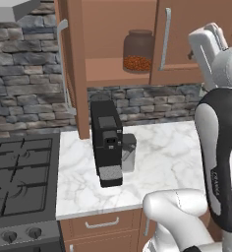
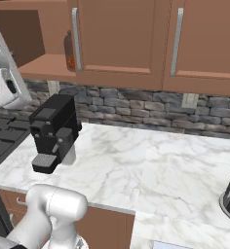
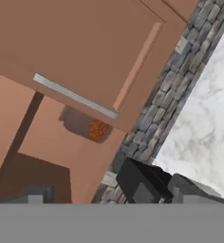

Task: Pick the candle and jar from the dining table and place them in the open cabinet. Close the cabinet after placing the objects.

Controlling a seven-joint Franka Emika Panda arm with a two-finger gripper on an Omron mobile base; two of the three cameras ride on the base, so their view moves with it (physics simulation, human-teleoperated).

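Sitting on the open cabinet (image 1: 108, 69) shelf, jar (image 1: 137, 50) lies at 9 o'clock of the raised hand; gripper jaws spread wide, holding nothing.

The glass jar (image 1: 138, 50) of reddish-brown granules stands upright on the open cabinet's (image 1: 113, 71) shelf.
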